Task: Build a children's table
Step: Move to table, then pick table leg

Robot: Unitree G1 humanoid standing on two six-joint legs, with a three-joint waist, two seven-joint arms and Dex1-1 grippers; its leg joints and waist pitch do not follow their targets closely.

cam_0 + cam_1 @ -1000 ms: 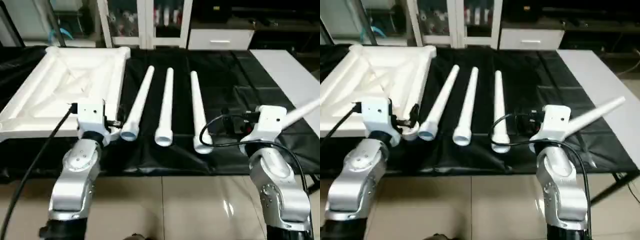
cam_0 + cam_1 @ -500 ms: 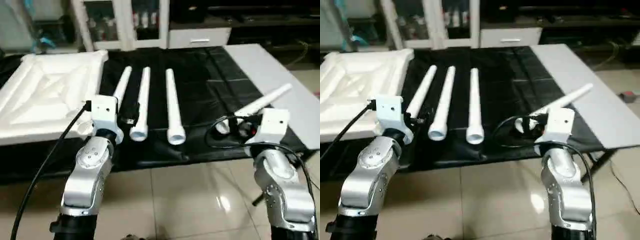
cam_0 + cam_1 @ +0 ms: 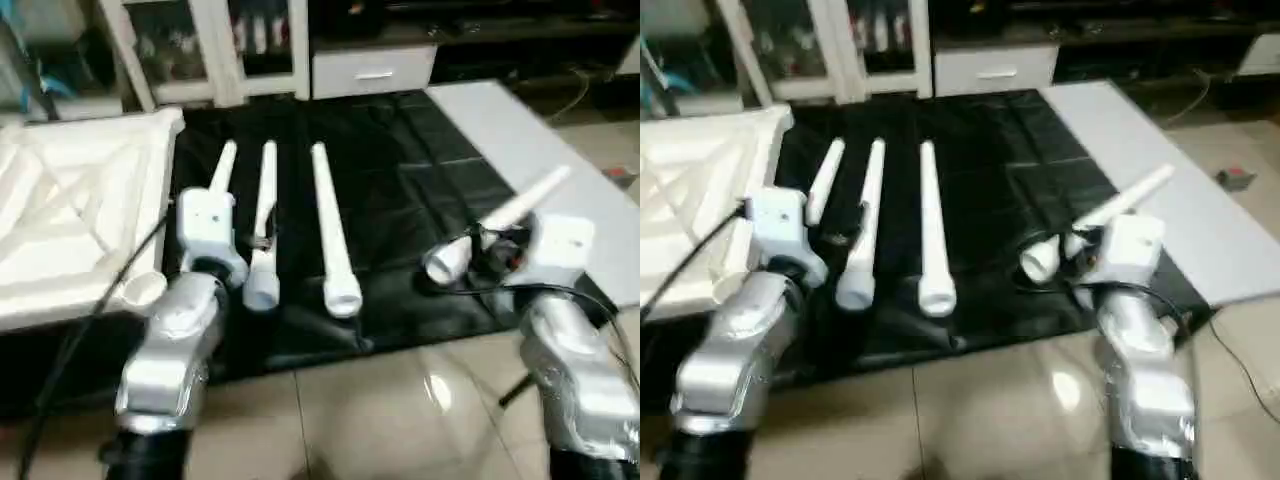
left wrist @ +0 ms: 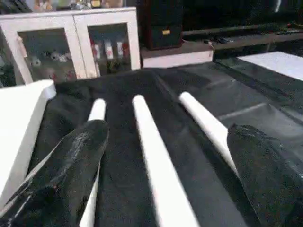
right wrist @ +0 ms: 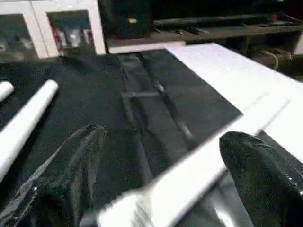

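White plastic parts lie on a black-covered worktop [image 3: 400, 190]. Over the last second the head camera has swung right, so the table top [image 3: 70, 220] now sits at the far left and the fourth leg [image 3: 500, 225] lies in front of the right pincer [image 5: 156, 189]. Both pincers remain released and empty; the left pincer [image 4: 165, 179] hovers over three parallel legs [image 3: 330, 225]. A leg pickup looks likely next. The angled leg lies near the worktop's front edge; open floor lies below.
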